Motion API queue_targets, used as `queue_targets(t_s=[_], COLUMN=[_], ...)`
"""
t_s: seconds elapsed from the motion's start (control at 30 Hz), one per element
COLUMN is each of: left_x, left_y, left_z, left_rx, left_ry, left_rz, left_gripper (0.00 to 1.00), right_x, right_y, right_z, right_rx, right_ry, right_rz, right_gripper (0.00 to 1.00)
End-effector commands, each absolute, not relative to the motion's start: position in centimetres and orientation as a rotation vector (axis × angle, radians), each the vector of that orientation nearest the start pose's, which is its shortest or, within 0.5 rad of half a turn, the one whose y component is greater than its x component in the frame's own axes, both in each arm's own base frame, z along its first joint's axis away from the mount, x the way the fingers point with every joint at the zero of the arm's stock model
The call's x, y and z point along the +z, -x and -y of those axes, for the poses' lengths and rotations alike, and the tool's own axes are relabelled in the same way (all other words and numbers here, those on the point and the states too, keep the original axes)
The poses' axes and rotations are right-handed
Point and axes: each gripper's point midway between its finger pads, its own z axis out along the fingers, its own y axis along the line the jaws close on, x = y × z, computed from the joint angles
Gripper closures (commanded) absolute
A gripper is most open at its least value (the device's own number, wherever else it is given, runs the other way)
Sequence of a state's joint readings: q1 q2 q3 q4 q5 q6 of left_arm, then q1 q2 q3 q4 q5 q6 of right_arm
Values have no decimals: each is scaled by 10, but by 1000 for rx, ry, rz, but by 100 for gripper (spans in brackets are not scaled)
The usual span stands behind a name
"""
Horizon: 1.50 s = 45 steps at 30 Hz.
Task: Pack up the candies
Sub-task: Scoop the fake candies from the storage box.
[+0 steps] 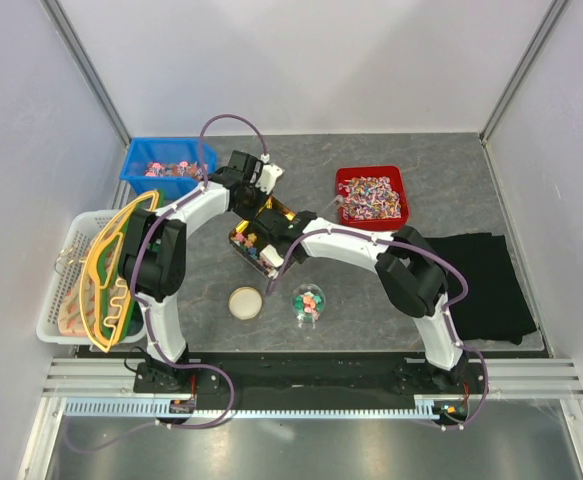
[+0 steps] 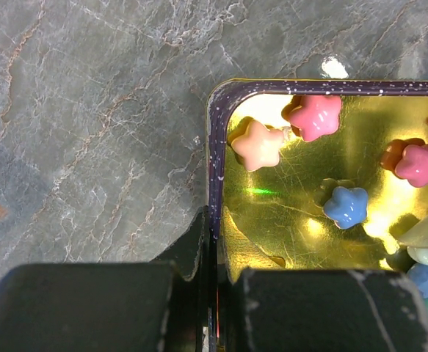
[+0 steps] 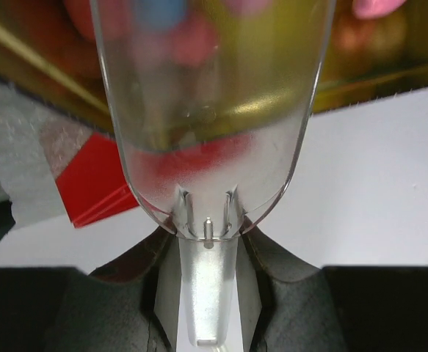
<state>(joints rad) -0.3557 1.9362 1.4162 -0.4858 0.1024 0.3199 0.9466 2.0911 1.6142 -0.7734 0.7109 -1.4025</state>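
Note:
A tin [image 2: 215,139] with a purple rim and gold inside holds several candies: a pink one [image 2: 315,116], a peach one [image 2: 260,144] and a blue one [image 2: 346,207]. My left gripper [image 2: 215,235] is shut on the tin's side wall, one finger outside and one inside. In the top view the tin [image 1: 246,245] sits mid-table, with the left gripper [image 1: 256,205] at its far side. My right gripper [image 3: 208,235] is shut on the handle of a clear plastic scoop [image 3: 210,110], whose bowl reaches over the tin and its blurred candies. The right gripper [image 1: 271,240] is at the tin.
A small clear jar [image 1: 308,303] with candies stands nearer the arm bases, and a round lid [image 1: 245,302] lies to its left. A blue bin [image 1: 166,165] is at back left, a red bin [image 1: 371,193] at back right, a white basket [image 1: 76,280] at left and a black cloth [image 1: 486,285] at right.

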Motion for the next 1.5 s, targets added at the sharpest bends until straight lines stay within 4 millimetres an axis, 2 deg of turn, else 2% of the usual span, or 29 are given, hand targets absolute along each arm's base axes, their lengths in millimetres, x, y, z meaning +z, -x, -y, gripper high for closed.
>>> queue_targets(t_s=[0.0, 0.13, 0.33, 0.43, 0.47, 0.5, 0.57, 0.7, 1.03, 1.37, 1.47], left_x=[121, 127, 132, 132, 128, 127, 122, 117, 109, 106, 104], left_y=[-459, -451, -443, -444, -444, -445, -446, -446, -443, -443, -444], left_z=[185, 200, 215, 213, 212, 209, 209, 211, 210, 209, 209], left_rx=[-216, -303, -300, -274, -267, -252, -248, -262, -268, -267, -266], left_ry=[-795, -845, -922, -917, -916, -910, -912, -911, -918, -916, -916], left_rz=[-2197, -2163, -2108, -2112, -2121, -2127, -2137, -2148, -2165, -2174, -2179], left_gripper=[98, 98, 98, 98, 98, 98, 98, 98, 98, 98, 98], right_x=[57, 56, 57, 54, 56, 56, 59, 64, 61, 88, 90], right_y=[-352, -344, -334, -327, -329, -325, -324, -319, -331, -354, -359], right_z=[-284, -291, -296, -297, -305, -301, -308, -309, -303, -314, -316], right_rx=[-869, -769, -707, -640, -618, -593, -519, -417, -352, -275, -270], right_ry=[2718, 2741, 2749, 2740, 2713, 2701, 2671, 2629, 2501, 2312, 2257], right_rz=[-1153, -1114, -1102, -1214, -1254, -1335, -1382, -1448, -1655, -1724, -1753], right_gripper=[100, 100, 100, 100, 100, 100, 100, 100, 100, 100, 100])
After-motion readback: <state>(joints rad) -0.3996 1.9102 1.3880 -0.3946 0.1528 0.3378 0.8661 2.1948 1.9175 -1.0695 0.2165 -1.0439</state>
